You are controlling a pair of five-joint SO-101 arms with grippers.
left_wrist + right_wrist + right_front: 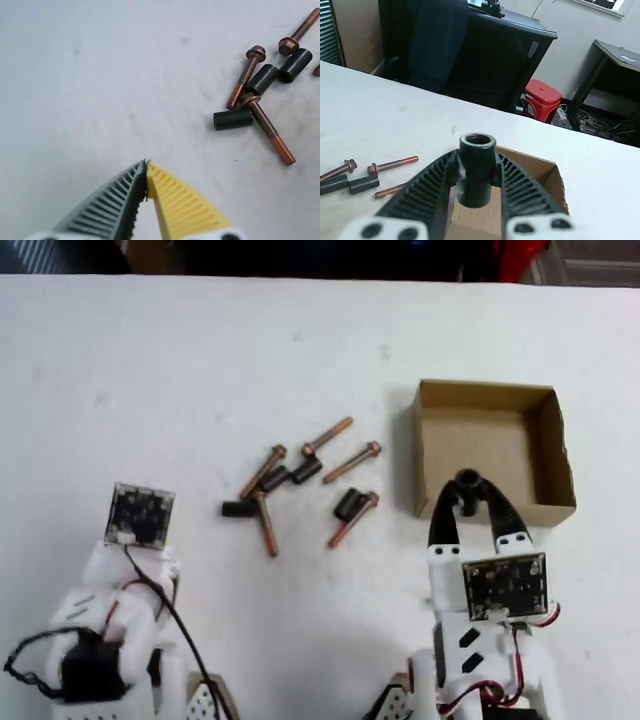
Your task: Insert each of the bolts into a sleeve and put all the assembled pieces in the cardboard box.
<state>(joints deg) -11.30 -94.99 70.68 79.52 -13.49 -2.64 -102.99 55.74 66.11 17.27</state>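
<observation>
Now right fingers (pixel 520 187) pinch a black sleeve (pixel 476 172); left fingers (pixel 175 200) touch together.

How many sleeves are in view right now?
5. One held sleeve upright in the right tool at the cardboard box's near wall; four lie on the table among the bolts: leftmost sleeve, second sleeve, third sleeve, rightmost sleeve. Box floor partly hidden.
</observation>
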